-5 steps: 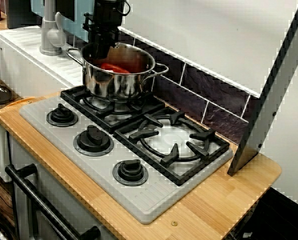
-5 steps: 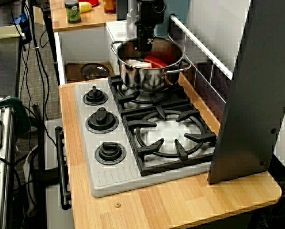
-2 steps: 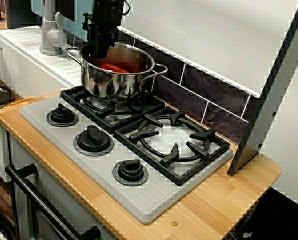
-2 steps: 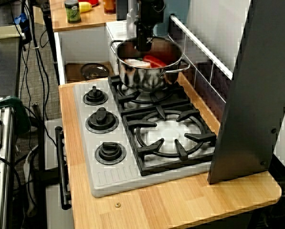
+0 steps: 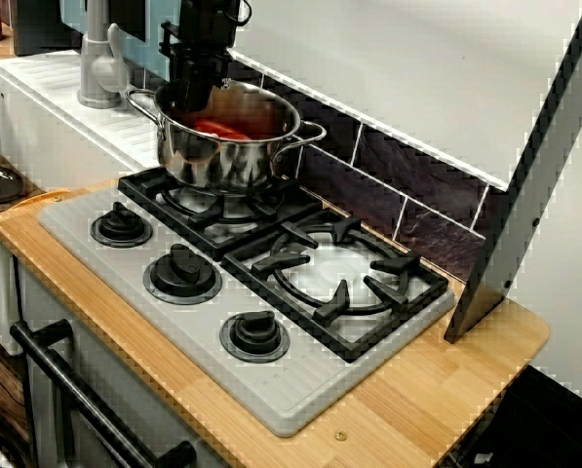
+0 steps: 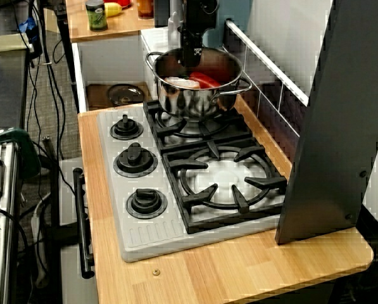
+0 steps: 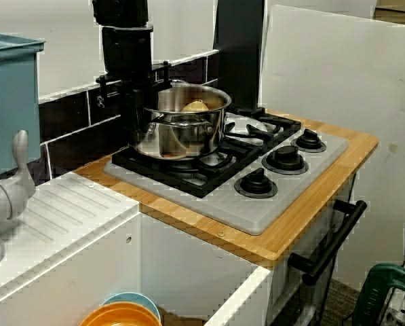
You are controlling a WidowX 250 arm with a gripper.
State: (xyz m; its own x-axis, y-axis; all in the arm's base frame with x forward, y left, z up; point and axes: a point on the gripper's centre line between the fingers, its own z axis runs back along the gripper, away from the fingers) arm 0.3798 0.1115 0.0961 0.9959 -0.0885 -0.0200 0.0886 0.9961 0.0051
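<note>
Kept the pincer [image 5: 195,96] clenched on the rim of the steel pot [image 5: 237,156], seemingly with one finger inside the wall. Carried the pot slightly up and toward the tap [image 5: 96,68] within the last second, with the red piece [image 5: 217,128] and the pale piece [image 6: 181,82] aboard, just beside the pincer. Judged the grip sound and the pot starting to come off the grate [image 5: 222,210] directly below the pincer. Left the knobs [image 5: 181,275], well in front, untouched.
</note>
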